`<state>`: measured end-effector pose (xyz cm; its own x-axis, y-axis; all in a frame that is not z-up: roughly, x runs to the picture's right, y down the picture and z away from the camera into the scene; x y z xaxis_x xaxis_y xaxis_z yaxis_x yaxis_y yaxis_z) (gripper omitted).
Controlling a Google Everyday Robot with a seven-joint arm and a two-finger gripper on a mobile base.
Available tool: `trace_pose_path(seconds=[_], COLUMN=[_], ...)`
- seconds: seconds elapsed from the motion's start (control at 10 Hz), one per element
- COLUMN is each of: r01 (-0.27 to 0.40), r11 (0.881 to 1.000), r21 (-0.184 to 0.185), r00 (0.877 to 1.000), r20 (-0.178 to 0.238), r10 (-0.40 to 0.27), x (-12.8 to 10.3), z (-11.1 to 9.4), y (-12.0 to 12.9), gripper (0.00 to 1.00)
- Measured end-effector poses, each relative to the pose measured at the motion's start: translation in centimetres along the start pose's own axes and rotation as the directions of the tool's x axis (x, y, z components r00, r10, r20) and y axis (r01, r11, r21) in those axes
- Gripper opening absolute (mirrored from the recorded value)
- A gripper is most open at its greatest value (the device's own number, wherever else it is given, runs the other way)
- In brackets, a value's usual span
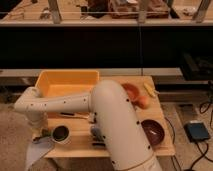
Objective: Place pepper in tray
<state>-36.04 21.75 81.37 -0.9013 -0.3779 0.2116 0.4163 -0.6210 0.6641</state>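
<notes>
The yellow-orange tray [67, 82] stands at the back left of the wooden table. My white arm reaches left across the tray's front, and its wrist bends down to the table's front left corner. There the gripper [42, 133] hangs low over the tabletop, just left of the metal cup [61, 133]. The pepper is in sight right under the gripper. Nothing shows inside the tray.
A dark-red bowl [152, 131] sits at the front right. An orange bowl [131, 91], a yellow banana-like piece [150, 90] and an orange fruit [143, 102] lie at the back right. A thin dark stick [67, 114] lies before the tray. A pale cloth [37, 150] hangs off the front left corner.
</notes>
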Motion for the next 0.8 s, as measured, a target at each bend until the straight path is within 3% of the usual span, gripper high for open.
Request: trace_pose_path(seconds=[0.7,0.8], r01=[0.030,0.032], r11=[1.000,0.999], r21=[0.006,0.006], r00=[1.000,0.999], r20=[0.006,0.009], r10=[-0.030,-0.032], x=[0.22,0.22], z=[0.65,0.70], y=[-0.35,-0.38], gripper=[0.36,0.31])
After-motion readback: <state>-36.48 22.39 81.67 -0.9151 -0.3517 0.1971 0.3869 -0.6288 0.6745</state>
